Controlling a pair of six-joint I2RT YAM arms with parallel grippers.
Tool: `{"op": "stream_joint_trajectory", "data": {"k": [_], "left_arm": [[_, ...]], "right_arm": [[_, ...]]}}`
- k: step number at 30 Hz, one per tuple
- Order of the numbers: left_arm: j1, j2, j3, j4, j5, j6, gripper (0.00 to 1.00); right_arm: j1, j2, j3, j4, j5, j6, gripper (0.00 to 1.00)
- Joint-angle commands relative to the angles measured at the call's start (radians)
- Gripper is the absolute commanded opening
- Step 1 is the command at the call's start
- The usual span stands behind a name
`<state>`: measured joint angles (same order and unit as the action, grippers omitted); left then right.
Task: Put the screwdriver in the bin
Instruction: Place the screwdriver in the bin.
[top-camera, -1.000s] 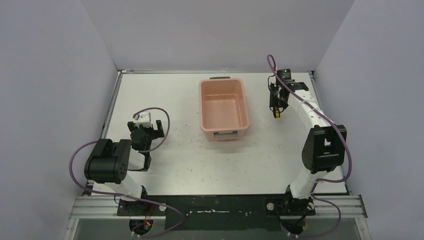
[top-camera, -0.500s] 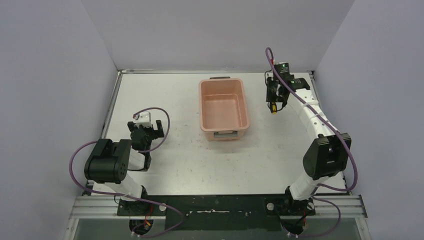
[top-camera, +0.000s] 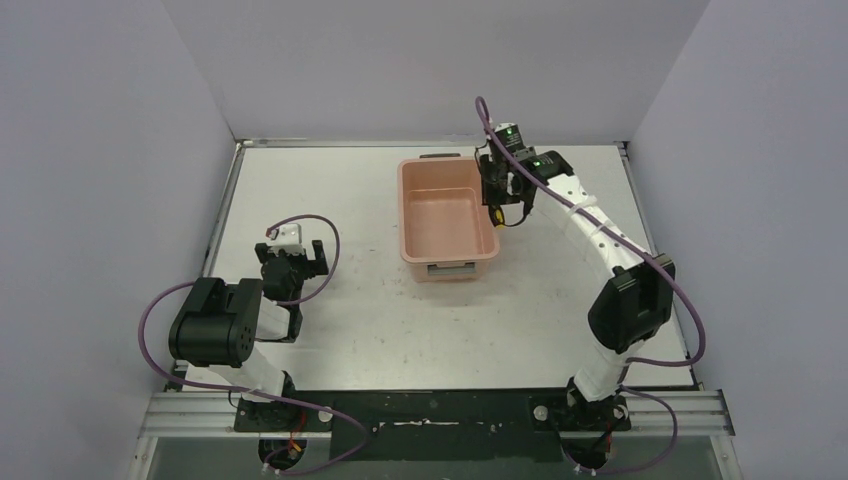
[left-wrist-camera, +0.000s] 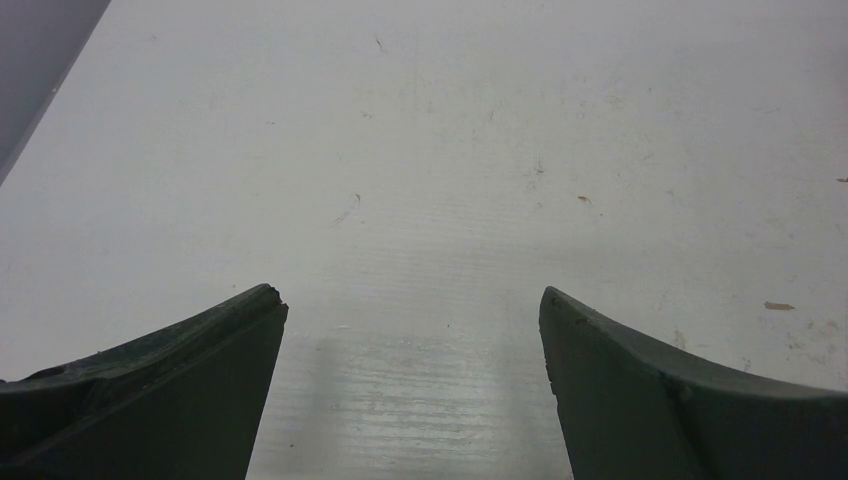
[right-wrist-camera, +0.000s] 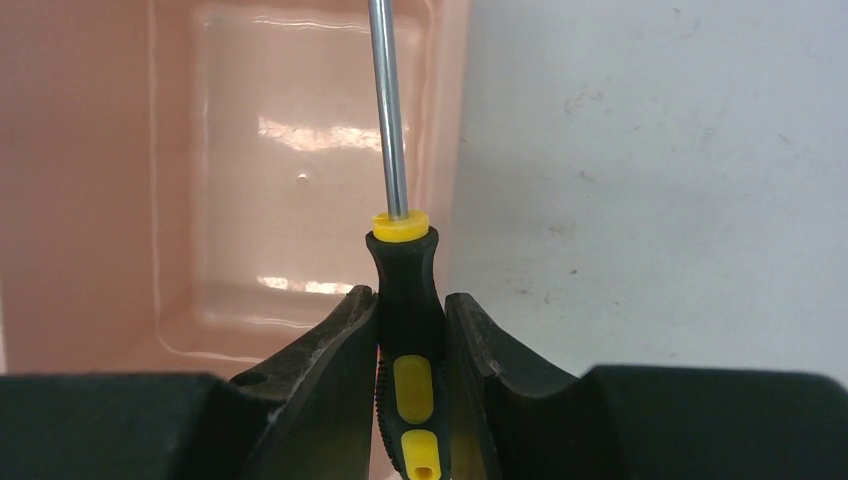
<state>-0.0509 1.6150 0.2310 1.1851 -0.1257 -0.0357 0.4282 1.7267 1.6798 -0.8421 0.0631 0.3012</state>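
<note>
My right gripper (top-camera: 497, 207) is shut on the yellow-and-black handle of the screwdriver (right-wrist-camera: 404, 270). It holds it in the air over the right rim of the salmon-pink bin (top-camera: 413, 242). In the right wrist view the thin metal shaft points away over the bin's (right-wrist-camera: 100, 200) inside, and the fingers (right-wrist-camera: 330, 345) clamp the handle from both sides. In the top view only a yellow bit of the screwdriver (top-camera: 495, 212) shows below the gripper. My left gripper (top-camera: 290, 262) is open and empty, low over bare table at the left; its fingers (left-wrist-camera: 170, 370) stand wide apart.
The bin stands at the middle back of the white table (top-camera: 330, 190), lengthwise front to back, with nothing in it. Grey walls enclose the table on three sides. The left arm's purple cable (top-camera: 325, 245) loops beside its gripper.
My right arm has swung left with the screwdriver, from the back right of the table to over the bin's right rim. The left arm has not moved.
</note>
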Motion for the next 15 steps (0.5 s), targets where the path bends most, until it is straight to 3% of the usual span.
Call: {"op": "stream_joint_trajectory", "data": {"k": [1, 15], "left_arm": [[-0.001, -0.004, 0.021, 0.028, 0.006, 0.01, 0.97], [-0.001, -0.005, 0.022, 0.028, 0.007, 0.01, 0.97]], "right_arm": [[0.061, 0.039, 0.073, 0.001, 0.004, 0.044, 0.0], [0.158, 0.123, 0.116, 0.027, -0.005, 0.078, 0.0]]}}
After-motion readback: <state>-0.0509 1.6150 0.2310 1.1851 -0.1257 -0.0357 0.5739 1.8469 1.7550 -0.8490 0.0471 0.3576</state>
